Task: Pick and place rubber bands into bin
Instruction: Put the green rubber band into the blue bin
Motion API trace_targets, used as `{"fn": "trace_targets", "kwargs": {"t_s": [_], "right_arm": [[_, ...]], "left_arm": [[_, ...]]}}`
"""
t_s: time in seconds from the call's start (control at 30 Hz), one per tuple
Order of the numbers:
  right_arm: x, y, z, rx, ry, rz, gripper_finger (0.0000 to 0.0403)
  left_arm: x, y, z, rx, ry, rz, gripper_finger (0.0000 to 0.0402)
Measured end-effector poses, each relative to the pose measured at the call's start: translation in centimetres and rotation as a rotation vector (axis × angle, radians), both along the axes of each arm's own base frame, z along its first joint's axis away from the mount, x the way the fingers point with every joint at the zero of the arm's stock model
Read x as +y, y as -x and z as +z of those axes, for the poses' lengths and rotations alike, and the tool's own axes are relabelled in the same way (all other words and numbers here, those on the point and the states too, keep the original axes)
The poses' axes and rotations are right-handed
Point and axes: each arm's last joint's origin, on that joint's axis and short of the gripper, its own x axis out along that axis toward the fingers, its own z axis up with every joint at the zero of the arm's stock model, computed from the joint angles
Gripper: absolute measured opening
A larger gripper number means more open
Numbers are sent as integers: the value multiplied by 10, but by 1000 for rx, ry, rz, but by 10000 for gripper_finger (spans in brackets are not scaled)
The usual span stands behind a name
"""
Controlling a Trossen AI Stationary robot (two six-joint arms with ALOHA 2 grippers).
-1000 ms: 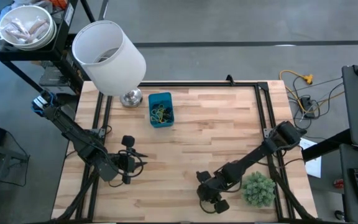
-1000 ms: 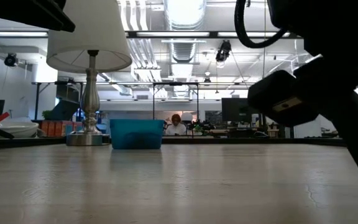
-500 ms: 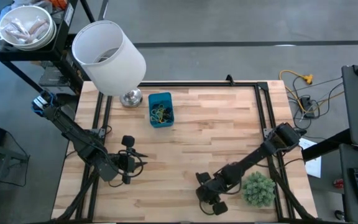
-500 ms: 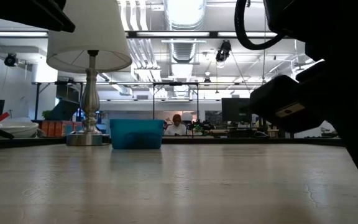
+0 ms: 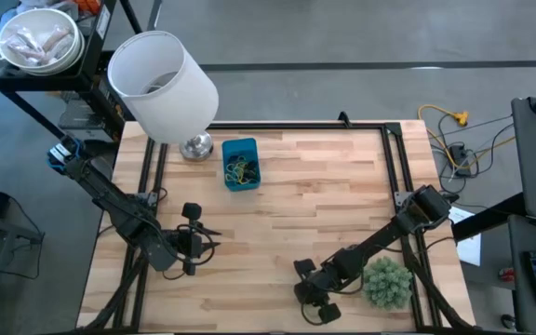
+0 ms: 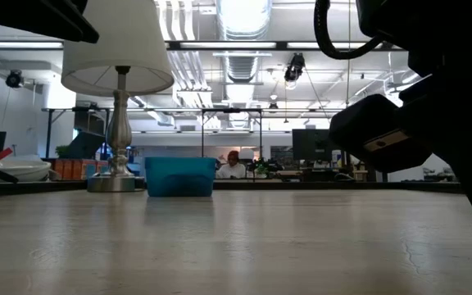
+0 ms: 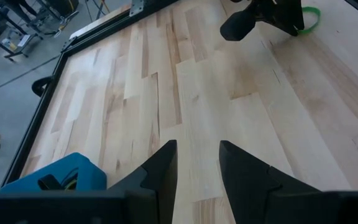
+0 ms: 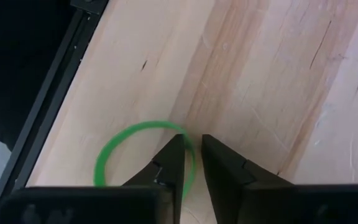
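Note:
A green rubber band [image 8: 143, 149] lies flat on the wooden table near its front right. My right gripper [image 8: 192, 144] points steeply down at it, its fingers a narrow gap apart, one tip inside the loop and one outside. In the high view the right gripper [image 5: 316, 300] hides the band. The blue bin [image 5: 241, 164] stands at the far left with several rubber bands [image 5: 238, 169] in it. My left gripper [image 7: 194, 155] hovers open over the left of the table with nothing between its fingers. My right gripper straddles the green band's rim [image 8: 191, 167], which runs through the gap between the two fingers while the band lies flat on the table. The fingers come from above, slanting down. I cannot tell whether a finger touches the band.
A white lamp shade [image 5: 161, 82] on a metal base [image 5: 196, 147] stands beside the bin at the far left. A bushy green plant [image 5: 386, 282] sits just right of my right gripper. A black frame [image 5: 398, 177] borders the table.
My right gripper has crept a little down and toward the table's near edge.

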Motion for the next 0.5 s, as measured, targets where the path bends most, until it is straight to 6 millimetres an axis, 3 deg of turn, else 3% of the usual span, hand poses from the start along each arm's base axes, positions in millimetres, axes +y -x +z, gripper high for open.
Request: {"fn": "trace_targets", "kwargs": {"t_s": [0.2, 0.5], "right_arm": [[0, 0, 0, -15, 13, 39, 13], [3, -4, 8, -88, 74, 106, 8]], "left_arm": [[0, 0, 0, 0, 0, 0, 105], [0, 0, 0, 0, 0, 0, 105]]}}
